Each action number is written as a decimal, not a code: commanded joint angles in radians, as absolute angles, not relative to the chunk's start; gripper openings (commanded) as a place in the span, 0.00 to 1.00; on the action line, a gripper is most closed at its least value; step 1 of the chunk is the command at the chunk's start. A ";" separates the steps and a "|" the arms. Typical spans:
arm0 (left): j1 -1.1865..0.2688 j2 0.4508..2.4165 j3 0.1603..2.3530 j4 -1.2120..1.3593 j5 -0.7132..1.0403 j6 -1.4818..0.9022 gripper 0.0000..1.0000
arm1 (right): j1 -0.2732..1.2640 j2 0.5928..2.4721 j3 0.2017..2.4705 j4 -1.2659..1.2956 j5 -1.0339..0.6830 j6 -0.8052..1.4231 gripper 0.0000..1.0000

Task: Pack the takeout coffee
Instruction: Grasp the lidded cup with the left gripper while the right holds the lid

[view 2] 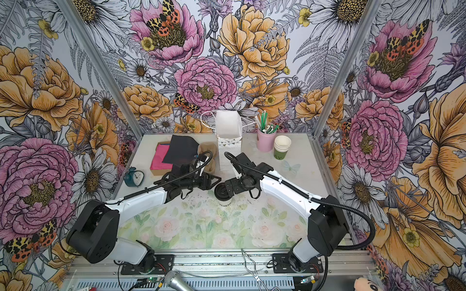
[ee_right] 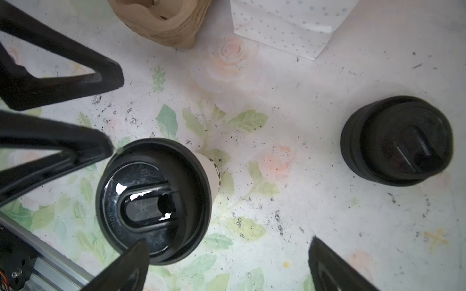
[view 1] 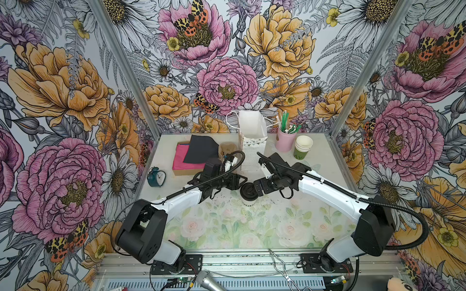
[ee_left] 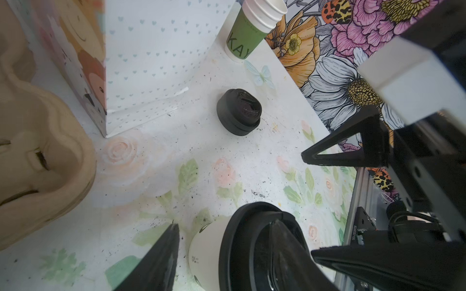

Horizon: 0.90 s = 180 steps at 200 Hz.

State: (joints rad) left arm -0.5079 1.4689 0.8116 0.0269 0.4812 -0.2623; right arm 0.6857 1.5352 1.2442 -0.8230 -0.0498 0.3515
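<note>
The takeout coffee (view 1: 248, 192) (view 2: 222, 192) stands upright mid-table, a whitish cup (ee_left: 206, 249) with dark letters under a black lid (ee_right: 153, 201). My left gripper (view 1: 243, 180) (ee_left: 224, 221) hovers at lid height just behind it, open. One of its fingers (ee_right: 75, 153) meets the lid's rim and the other (ee_right: 63, 83) stands clear of the cup. My right gripper (view 1: 256, 188) (ee_right: 228, 241) is wide open on the cup's right. One finger (ee_right: 126, 267) overlaps the lid's edge, and part of the lid and bare table lie between its jaws.
A white paper bag (view 1: 252, 126) (ee_left: 151, 63) stands open behind the grippers, with a cardboard cup carrier (view 1: 227, 148) (ee_left: 37, 151) to its left. Loose black lids (ee_left: 238, 112) (ee_right: 396, 141) lie stacked. Stacked green cups (view 1: 302, 147), a pink straw holder (view 1: 286, 138), napkins (view 1: 194, 153) and a clock (view 1: 156, 176) stand around.
</note>
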 commanded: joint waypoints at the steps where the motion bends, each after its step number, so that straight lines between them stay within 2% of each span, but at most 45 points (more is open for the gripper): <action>1: -0.516 1.493 0.838 -0.011 0.497 -0.240 0.58 | 0.686 1.557 1.240 -0.796 -0.049 0.361 0.99; 65: -0.518 1.529 0.833 -0.028 0.502 -0.230 0.49 | 0.682 1.576 1.222 -0.797 -0.045 0.360 0.99; 122: -0.517 1.463 0.843 -0.034 0.494 -0.234 0.60 | 0.683 1.596 1.213 -0.796 -0.047 0.338 0.99; 153: -0.509 1.448 0.837 -0.034 0.532 -0.239 0.60 | 0.682 1.601 1.211 -0.799 -0.048 0.311 0.99; 180: -0.506 1.463 0.825 -0.037 0.570 -0.238 0.57 | 0.682 1.606 1.212 -0.798 -0.051 0.294 0.99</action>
State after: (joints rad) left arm -0.5121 1.4620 0.8177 -0.0292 0.5106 -0.2520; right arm 0.6857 1.5711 1.2327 -0.7795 -0.0620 0.3283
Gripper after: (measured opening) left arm 0.582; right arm 0.992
